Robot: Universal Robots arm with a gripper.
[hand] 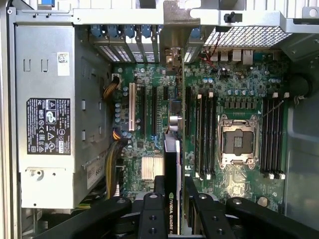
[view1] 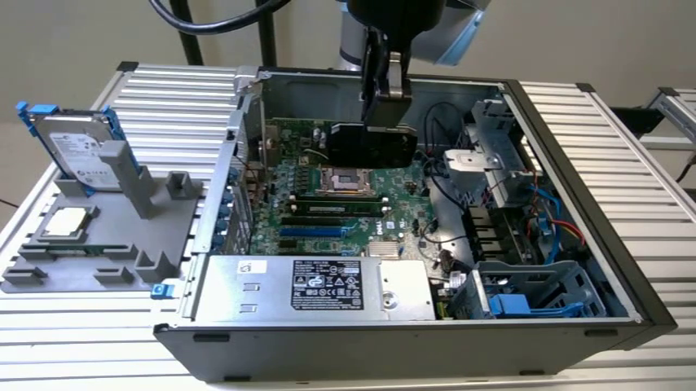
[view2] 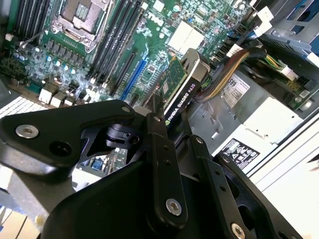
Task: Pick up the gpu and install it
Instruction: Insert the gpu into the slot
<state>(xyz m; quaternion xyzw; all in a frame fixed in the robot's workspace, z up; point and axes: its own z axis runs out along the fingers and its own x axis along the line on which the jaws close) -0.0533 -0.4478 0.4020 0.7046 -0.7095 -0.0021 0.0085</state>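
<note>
Over the motherboard [view1: 326,213]: hanging from the arm and pointing down into the open computer case [view1: 576,155], gripper [view1: 386,120].
Gripper state: clenching on the gpu [view1: 373,147], one finger pressing on each face of the card.
Gpu in the exterior view: hanging directly under the gripper, black shroud facing the camera, hovering just beside the processor socket [view1: 354,179] toward the back wall of the case.
Gpu in the second wrist view: gpu [view2: 180,92] sticking out past the fingers [view2: 162,149], green face and black shroud both showing, floating clear of the board.
Gpu in the first wrist view: gpu [hand: 172,164] appearing edge-on, running out from between the fingers [hand: 193,199] of the gripper [hand: 174,185], lying between the expansion slots [hand: 133,107] and the memory slots [hand: 205,134].
Seating: not sitting in any slot.
Power supply [view1: 326,285]: lying along the near side of the case.
Outside the case, at the exterior view's left: hard drive [view1: 77,151] standing upright in a grey holder [view1: 147,236], processor chip [view1: 65,220] lying flat on it, both well apart from the gripper.
</note>
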